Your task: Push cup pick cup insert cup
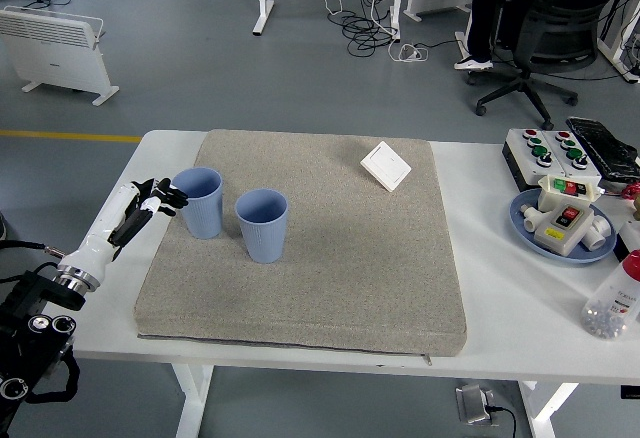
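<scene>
Two light blue ribbed cups stand upright on the grey mat (330,258). The left cup (198,201) is near the mat's left edge. The right cup (262,224) stands just right of it, a small gap between them. My left hand (152,201) is at the mat's left edge, just left of the left cup, fingers relaxed and holding nothing. Its fingertips are close to the cup's side; I cannot tell if they touch. The right arm is out of view.
A white square switch plate (385,166) lies at the mat's far right. A button box (549,152), a blue plate (525,226) with switch parts and a clear bottle (612,303) stand at the table's right. An office chair stands behind the table.
</scene>
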